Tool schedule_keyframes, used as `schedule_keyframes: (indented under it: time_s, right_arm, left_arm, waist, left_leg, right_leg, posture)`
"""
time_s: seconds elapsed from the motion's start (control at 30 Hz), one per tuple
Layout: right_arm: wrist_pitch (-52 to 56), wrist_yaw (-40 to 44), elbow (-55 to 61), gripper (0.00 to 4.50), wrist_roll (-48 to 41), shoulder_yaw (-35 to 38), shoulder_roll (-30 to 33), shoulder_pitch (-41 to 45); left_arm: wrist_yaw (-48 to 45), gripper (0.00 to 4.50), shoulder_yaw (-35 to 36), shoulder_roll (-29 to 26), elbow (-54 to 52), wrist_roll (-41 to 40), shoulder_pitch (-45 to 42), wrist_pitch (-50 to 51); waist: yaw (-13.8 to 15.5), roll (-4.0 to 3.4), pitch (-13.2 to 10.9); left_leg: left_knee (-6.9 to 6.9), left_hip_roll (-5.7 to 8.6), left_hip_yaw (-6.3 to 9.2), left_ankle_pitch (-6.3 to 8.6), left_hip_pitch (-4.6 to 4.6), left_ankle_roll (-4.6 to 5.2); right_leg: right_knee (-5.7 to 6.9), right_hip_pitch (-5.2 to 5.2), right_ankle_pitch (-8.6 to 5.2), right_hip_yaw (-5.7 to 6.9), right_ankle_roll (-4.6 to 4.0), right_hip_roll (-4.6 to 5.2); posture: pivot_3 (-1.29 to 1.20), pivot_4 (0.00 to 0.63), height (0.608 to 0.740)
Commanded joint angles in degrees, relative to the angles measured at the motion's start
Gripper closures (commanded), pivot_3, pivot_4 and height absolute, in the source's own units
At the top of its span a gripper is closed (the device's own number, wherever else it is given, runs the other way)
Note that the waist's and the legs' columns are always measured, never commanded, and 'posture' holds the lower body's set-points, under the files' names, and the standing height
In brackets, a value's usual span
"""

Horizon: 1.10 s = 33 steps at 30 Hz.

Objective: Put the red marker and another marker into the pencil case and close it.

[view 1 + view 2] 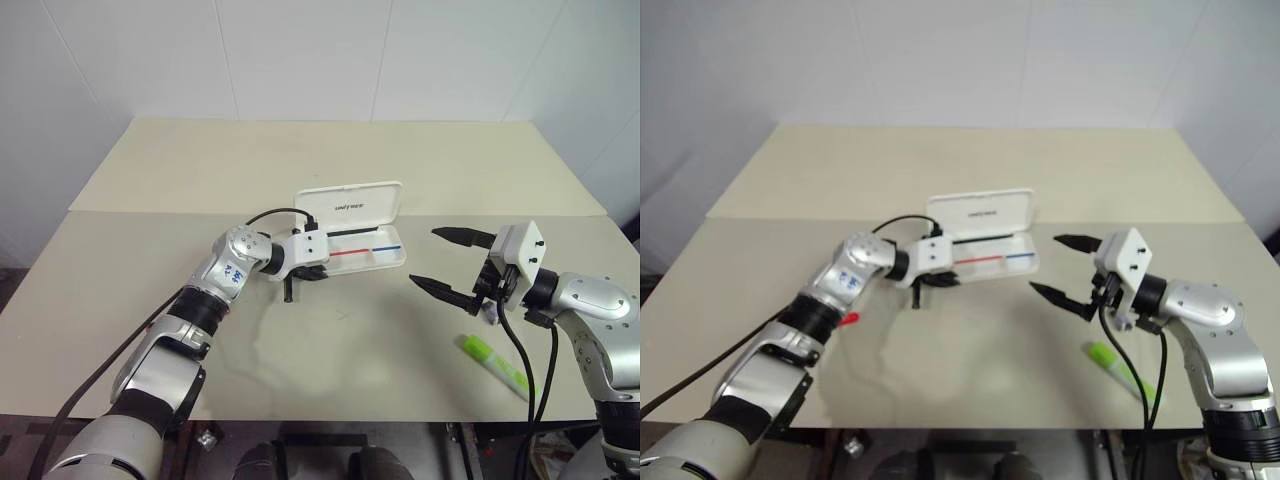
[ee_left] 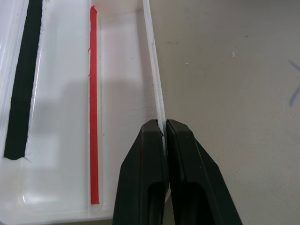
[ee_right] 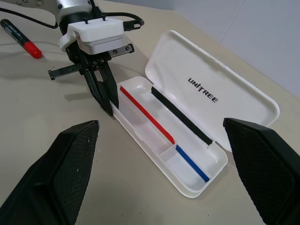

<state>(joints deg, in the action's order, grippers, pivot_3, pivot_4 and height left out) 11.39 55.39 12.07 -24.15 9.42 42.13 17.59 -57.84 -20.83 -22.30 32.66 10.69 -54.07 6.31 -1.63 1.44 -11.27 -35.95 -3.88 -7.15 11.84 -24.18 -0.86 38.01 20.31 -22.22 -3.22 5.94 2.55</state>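
Observation:
The white pencil case point(image 1: 350, 206) lies open mid-table, lid raised, red and blue stripes inside and nothing in its tray. My left gripper point(image 1: 318, 272) is shut on the case's front wall near its left end; its fingertips point(image 2: 154, 140) pinch the thin white rim. The red marker point(image 3: 18, 34), black with a red cap, lies on the table beside my left forearm, its red tip point(image 1: 848, 320) peeking out. The lime-green highlighter point(image 1: 495, 365) lies near the table's front right. My right gripper point(image 1: 424, 256) hovers open and empty, right of the case and above the highlighter.
The beige table point(image 1: 300, 160) stretches wide behind the case. A black cable point(image 1: 275, 213) loops over my left wrist. The table's front edge point(image 1: 400, 418) runs close below the highlighter.

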Motion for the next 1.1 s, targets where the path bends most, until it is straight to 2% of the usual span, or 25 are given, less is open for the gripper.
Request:
schedule_keyframes:
  time_s: [0.03, 0.3, 0.6, 0.77, 0.93, 1.1]
  right_arm:
    - [-0.40, 0.16, 0.16, 0.00, -0.87, 1.97, 1.18, 1.05]
    - [-0.21, 1.94, -2.32, 0.00, -1.16, 3.26, 3.30, -0.50]
    - [-0.07, 1.75, -2.16, 0.00, -1.46, 5.78, 4.18, -3.77]
    - [0.73, 1.44, -0.14, 0.00, -2.13, 8.26, 4.74, -6.75]
    - [2.64, 0.82, 3.32, 0.00, -3.40, 10.74, 4.95, -10.80]
    - [3.85, 0.12, 5.64, 0.00, -3.93, 12.34, 4.77, -13.74]
  left_arm:
    - [-2.27, 4.45, -0.16, -0.89, -4.07, -1.02, 2.85, -0.86]
    - [-7.03, 4.45, 2.31, -4.18, -20.49, -6.06, 6.57, 4.11]
    - [-8.23, 4.45, 1.56, -4.80, -32.22, -8.62, 7.68, 12.70]
    - [-9.01, 4.45, -0.78, -5.79, -39.69, -9.42, 11.60, 19.07]
    - [-7.57, 4.45, -2.10, -6.62, -43.81, -9.02, 15.50, 24.45]
    - [-6.63, 4.45, -2.90, -7.18, -43.88, -8.88, 16.90, 24.22]
  waist:
    - [-0.04, 0.00, 0.00]
    - [-0.02, 0.01, -0.01]
    - [-0.08, 0.01, -0.01]
    - [-0.09, 0.00, -0.01]
    - [-0.07, 0.01, -0.01]
    - [-0.07, 0.01, -0.01]
  left_leg:
    - [0.02, 0.00, -0.01, 0.00, 0.00, 0.00]
    - [0.04, -0.05, -0.18, 0.02, -0.04, -0.04]
    - [-0.07, -0.02, -0.18, 0.04, -0.03, -0.01]
    - [0.00, -0.06, -0.18, 0.03, -0.01, -0.02]
    - [-0.05, -0.05, -0.11, 0.03, -0.02, -0.02]
    - [-0.05, -0.01, 0.00, 0.04, -0.01, 0.01]
  right_leg:
    - [-0.02, 0.00, 0.00, 0.00, 0.00, 0.00]
    - [-0.05, 0.13, -0.01, 0.01, 0.01, -0.04]
    - [-0.03, 0.06, 0.03, -0.03, 0.08, -0.04]
    - [-0.06, 0.07, 0.03, -0.06, 0.07, -0.09]
    - [-0.05, 0.02, 0.03, -0.20, 0.07, -0.06]
    - [-0.04, -0.03, 0.05, -0.21, 0.05, -0.01]
  posture:
    - [0.00, 0.150, 0.740]
    - [0.00, 0.150, 0.740]
    - [0.00, 0.150, 0.740]
    - [0.00, 0.150, 0.740]
    - [0.00, 0.150, 0.740]
    - [0.00, 0.150, 0.740]
